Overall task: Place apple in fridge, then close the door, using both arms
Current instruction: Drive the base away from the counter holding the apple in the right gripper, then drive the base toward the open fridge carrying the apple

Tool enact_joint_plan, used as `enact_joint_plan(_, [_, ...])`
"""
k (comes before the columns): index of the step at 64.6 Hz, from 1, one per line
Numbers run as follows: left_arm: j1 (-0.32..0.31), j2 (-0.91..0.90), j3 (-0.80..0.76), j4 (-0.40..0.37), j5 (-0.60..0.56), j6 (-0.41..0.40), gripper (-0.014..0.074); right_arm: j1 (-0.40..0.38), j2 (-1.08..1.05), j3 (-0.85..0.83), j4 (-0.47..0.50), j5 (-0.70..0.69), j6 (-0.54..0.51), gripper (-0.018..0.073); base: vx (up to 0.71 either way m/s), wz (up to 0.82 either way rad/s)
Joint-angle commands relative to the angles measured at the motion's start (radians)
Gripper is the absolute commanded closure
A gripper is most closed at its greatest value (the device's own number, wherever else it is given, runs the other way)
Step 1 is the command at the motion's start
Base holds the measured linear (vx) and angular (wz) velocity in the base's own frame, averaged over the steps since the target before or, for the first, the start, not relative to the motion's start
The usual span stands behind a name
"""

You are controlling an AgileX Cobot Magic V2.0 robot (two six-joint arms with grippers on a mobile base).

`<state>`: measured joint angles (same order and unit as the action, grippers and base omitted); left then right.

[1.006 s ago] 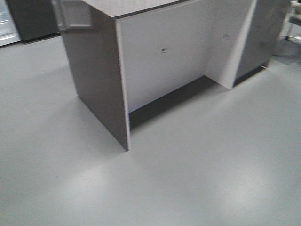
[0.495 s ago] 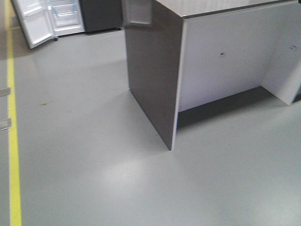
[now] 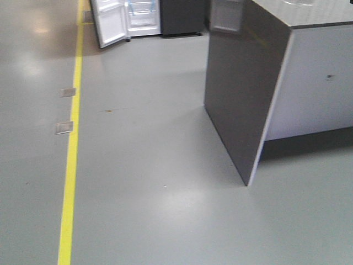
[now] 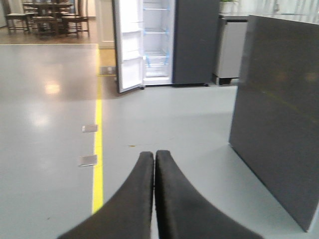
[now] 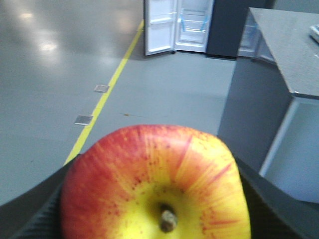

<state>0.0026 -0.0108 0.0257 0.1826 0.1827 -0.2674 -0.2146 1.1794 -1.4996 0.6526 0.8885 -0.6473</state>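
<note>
The apple [image 5: 154,184], red with a yellow patch round its stem, fills the lower right wrist view, and my right gripper [image 5: 157,167] is shut on it, a black finger at each side. My left gripper [image 4: 154,155] is shut and holds nothing; its two black fingers [image 4: 134,199] press together above the grey floor. The fridge [image 4: 197,40] stands far ahead across the floor, dark grey outside, its white shelved inside [image 4: 158,45] showing. Its door [image 4: 129,50] hangs open to the left. The fridge [image 3: 182,14] also shows at the top of the front view, and its door [image 5: 159,25] in the right wrist view.
A dark grey counter [image 3: 242,94] with a white inner panel stands close on the right. A yellow line [image 3: 71,154] runs along the floor on the left, with two small metal floor plates [image 3: 64,127] beside it. Chairs and a table [image 4: 50,15] stand far back left.
The front view has swung left: the counter has slid to the right of the frame, and the yellow line and the open fridge have come into sight.
</note>
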Motion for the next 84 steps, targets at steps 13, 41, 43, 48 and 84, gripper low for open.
enact_joint_plan(13, [-0.003, -0.016, 0.028, -0.001, -0.071, -0.007, 0.0603, -0.003, -0.021, -0.030, 0.041, -0.067, -0.008, 0.0571, 0.05, 0.36])
enact_joint_plan(41, [-0.003, -0.016, 0.028, -0.001, -0.071, -0.007, 0.0603, -0.003, -0.021, -0.030, 0.041, -0.067, -0.008, 0.0571, 0.07, 0.27])
enact_joint_plan(43, [-0.003, -0.016, 0.028, -0.001, -0.071, -0.007, 0.0603, -0.003, -0.021, -0.030, 0.041, -0.067, -0.008, 0.0571, 0.09, 0.20])
enact_joint_plan(48, [-0.003, -0.016, 0.028, -0.001, -0.071, -0.007, 0.0603, -0.003, -0.021, -0.030, 0.041, -0.067, -0.008, 0.0571, 0.09, 0.18])
enact_joint_plan(84, [-0.003, -0.016, 0.028, -0.001, -0.071, -0.007, 0.0603, -0.003, -0.021, -0.030, 0.041, -0.067, -0.008, 0.0571, 0.12, 0.10])
